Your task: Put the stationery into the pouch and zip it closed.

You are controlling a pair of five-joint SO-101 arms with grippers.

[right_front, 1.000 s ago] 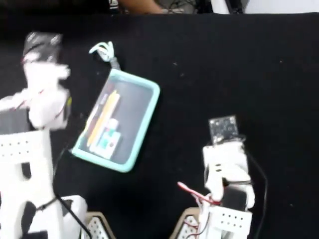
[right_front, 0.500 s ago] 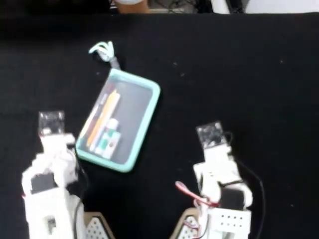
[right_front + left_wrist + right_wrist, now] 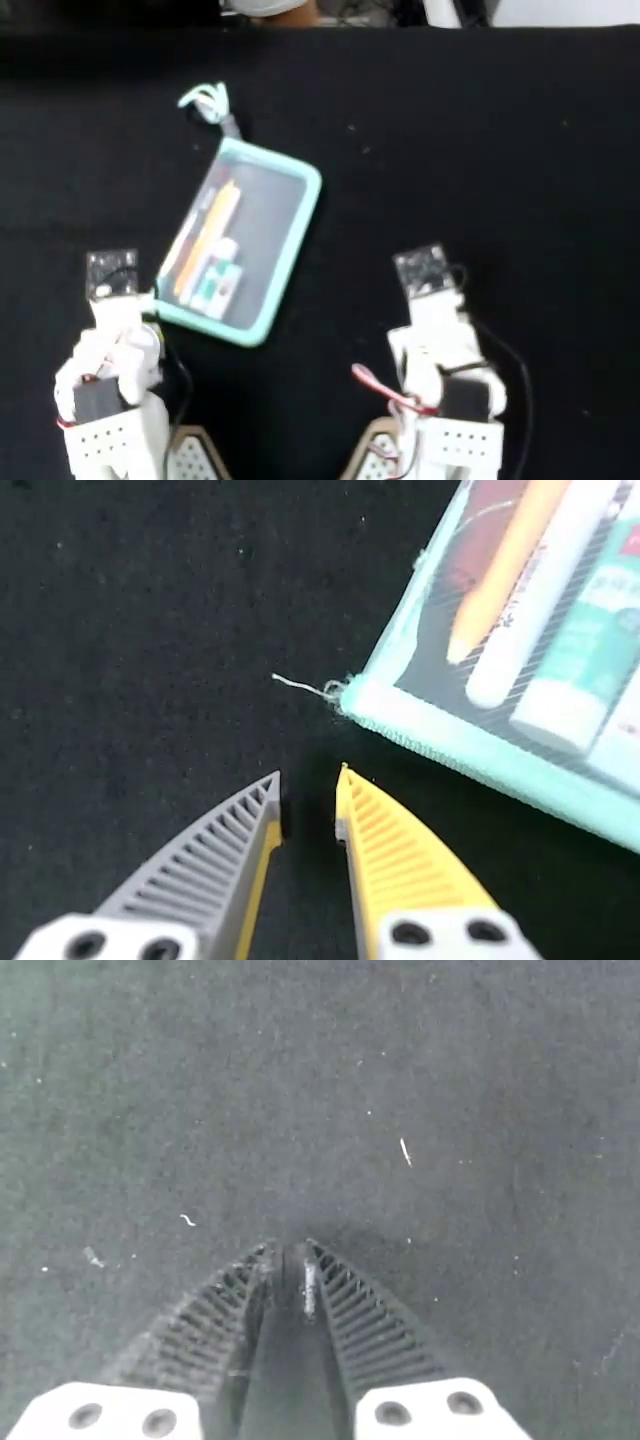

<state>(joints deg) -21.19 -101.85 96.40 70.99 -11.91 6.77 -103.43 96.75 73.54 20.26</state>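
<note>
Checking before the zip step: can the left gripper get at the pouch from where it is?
Probably yes: the left gripper sits just off the pouch corner, with bare table between.

Black table [image 3: 520,150], small pale lint flecks [image 3: 404,1151] scattered on it, white surface [image 3: 565,12] beyond its far edge

pouch [image 3: 470,752] cut by left wrist view's edge, stationery [image 3: 545,590] partly cropped

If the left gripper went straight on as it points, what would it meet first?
Likely the frayed corner of the pouch, just ahead of the left gripper; depth is unclear, so the black table could come first.
</note>
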